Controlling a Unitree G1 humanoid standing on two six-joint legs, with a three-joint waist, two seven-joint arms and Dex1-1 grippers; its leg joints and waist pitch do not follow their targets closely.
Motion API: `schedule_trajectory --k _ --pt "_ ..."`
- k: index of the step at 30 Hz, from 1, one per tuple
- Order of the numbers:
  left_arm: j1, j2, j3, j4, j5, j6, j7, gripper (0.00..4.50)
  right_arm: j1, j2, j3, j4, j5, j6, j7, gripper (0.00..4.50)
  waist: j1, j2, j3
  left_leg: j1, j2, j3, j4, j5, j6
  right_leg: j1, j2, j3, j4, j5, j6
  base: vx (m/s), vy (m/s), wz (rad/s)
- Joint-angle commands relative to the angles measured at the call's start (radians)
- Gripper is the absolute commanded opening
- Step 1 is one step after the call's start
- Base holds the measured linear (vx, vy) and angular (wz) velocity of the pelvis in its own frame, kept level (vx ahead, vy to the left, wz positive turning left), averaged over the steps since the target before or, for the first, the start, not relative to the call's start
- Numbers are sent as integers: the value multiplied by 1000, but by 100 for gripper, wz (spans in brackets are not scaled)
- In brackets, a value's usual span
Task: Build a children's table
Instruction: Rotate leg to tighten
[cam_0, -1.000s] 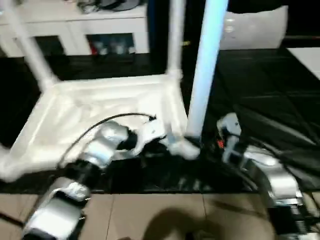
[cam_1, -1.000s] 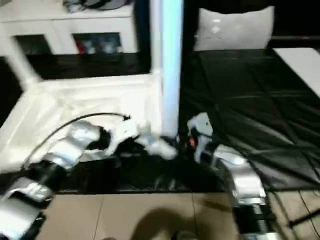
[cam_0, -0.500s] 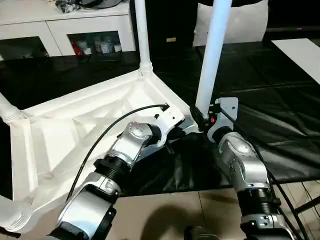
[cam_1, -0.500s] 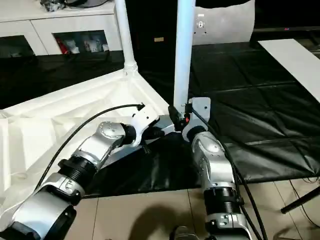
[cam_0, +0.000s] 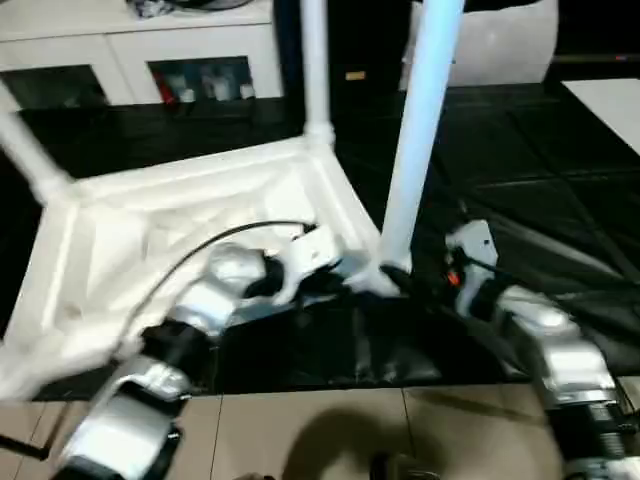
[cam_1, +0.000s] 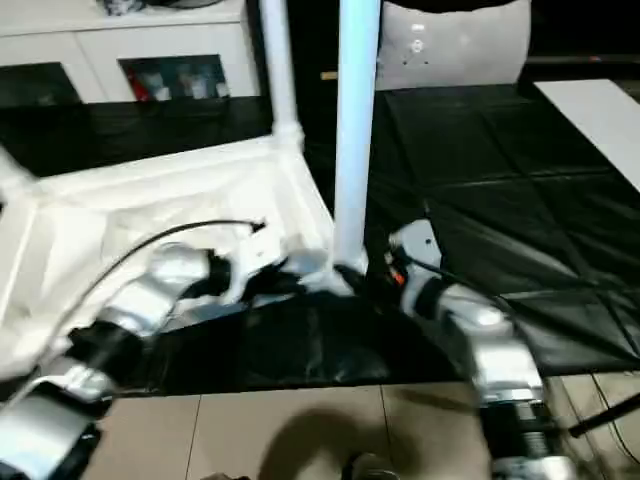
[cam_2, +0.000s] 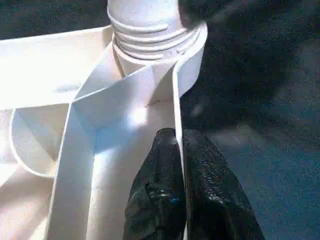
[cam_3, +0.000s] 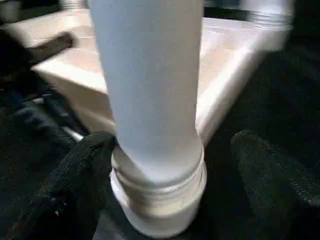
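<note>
Now: upturned white plastic children's table top lies on black mat.
Left gripper jaws pinch its rim wall beside corner socket; right gripper jaws spread around upright white leg.

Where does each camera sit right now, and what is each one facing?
Head stereo pair: looks forward and down at the upturned tabletop on the black mat, both silver forearms in view.
Left wrist: looks along the left gripper, pinched on the top's rim.
Right wrist: faces the near leg between the right gripper's fingers.
Both wrist views share that leg's collar.
</note>
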Motion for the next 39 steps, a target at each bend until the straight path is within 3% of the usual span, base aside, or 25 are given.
schedule_trajectory --k 1,2,3,4,6,7,9,10,12,15,22,27,30,33,35,37,38,39 --pt "9 23 -41 -35 3 -33 -89 0 -19 -22 9 -16 35 -1 79 393 7 -9 -74 6 53 -16 -67 -180 168 69 -61 47 -47 -237 -215 0 0 0" --pt "9 23 -41 -35 3 -33 -89 0 -19 -22 9 -16 35 -1 79 393 10 -7 -75 8 55 -15 -67 -180 167 68 -61 46 -47 -236 -217 0 0 0" --pt "12 34 -46 -42 -1 -36 -112 0 -24 -44 26 -15 49 -1 146 393 23 -14 -77 11 56 -13 -65 -170 162 68 -63 48 -43 -225 -223 0 0 0" --pt "13 39 -48 -45 -3 -40 -125 0 -28 -56 37 -11 57 0 181 393 23 -14 -77 11 56 -13 -65 -170 162 68 -63 48 -43 -225 -223 0 0 0" --pt "15 54 -58 -50 -3 -52 -156 0 -39 -81 63 3 67 -5 255 393 41 -17 -78 11 57 -10 -64 -161 160 67 -63 49 -40 -231 -223 0 0 0" --pt "16 66 -66 -53 -2 -63 -179 0 -48 -91 75 11 73 4 289 366 43 -24 -78 11 57 -7 -64 -165 160 65 -62 50 -41 -238 -221 0 0 0" --pt "18 90 -81 -61 -2 -75 -228 0 -72 -106 101 26 81 29 356 358 52 -24 -73 10 57 -5 -66 -179 149 62 -63 52 -43 -288 -210 0 0 0" --pt "19 95 -83 -65 -3 -75 -238 0 -77 -109 109 28 82 33 374 339 54 -33 -71 9 56 -4 -66 -195 138 62 -64 53 -46 -334 -197 0 0 0" --pt "21 101 -85 -74 -4 -73 -250 0 -87 -112 120 36 83 35 404 314 59 -31 -70 15 56 -2 -66 -211 118 55 -65 55 -52 -386 -182 0 0 0" --pt "29 112 -90 -94 -8 -70 -272 0 -101 -116 135 45 95 47 446 296 67 -33 -71 15 58 -2 -69 -211 103 58 -63 57 -46 -373 -187 0 0 0" --pt "34 118 -96 -103 -12 -73 -284 0 -108 -131 158 49 106 58 504 238 73 -37 -77 17 57 2 -66 -175 108 56 -61 62 -40 -319 -201 0 0 0" --pt "35 117 -92 -105 -11 -65 -279 0 -99 -131 165 36 115 71 521 212 75 -37 -78 17 55 3 -64 -166 111 57 -61 60 -42 -332 -194 0 0 0" --pt "35 114 -85 -103 -8 -50 -258 0 -74 -124 166 5 132 99 512 207 76 -32 -78 17 55 2 -64 -166 110 57 -61 60 -42 -332 -193 0 0 0" --pt "32 99 -71 -102 -17 -22 -228 0 -53 -107 157 -15 139 124 473 204 77 -35 -77 18 55 3 -65 -177 104 56 -60 60 -45 -351 -187 0 0 0" --pt "26 71 -45 -98 -32 15 -179 0 -37 -64 134 -25 131 147 371 204 76 -31 -73 20 54 3 -67 -191 95 53 -59 60 -51 -380 -180 0 0 0" --pt "22 59 -35 -97 -37 37 -158 0 -34 -37 120 -22 125 169 307 204 69 -35 -72 22 49 0 -69 -226 72 53 -60 56 -57 -437 -164 0 0 0" --pt "15 43 -26 -92 -35 56 -125 0 -32 -3 108 -13 99 163 221 204 61 -36 -66 19 48 -1 -71 -244 64 53 -60 56 -62 -482 -145 0 0 0" --pt "-9 -5 -3 -71 -28 103 -29 0 -30 86 76 6 52 167 24 204 56 -32 -64 25 46 -3 -71 -268 51 49 -60 54 -68 -525 -130 0 0 0"
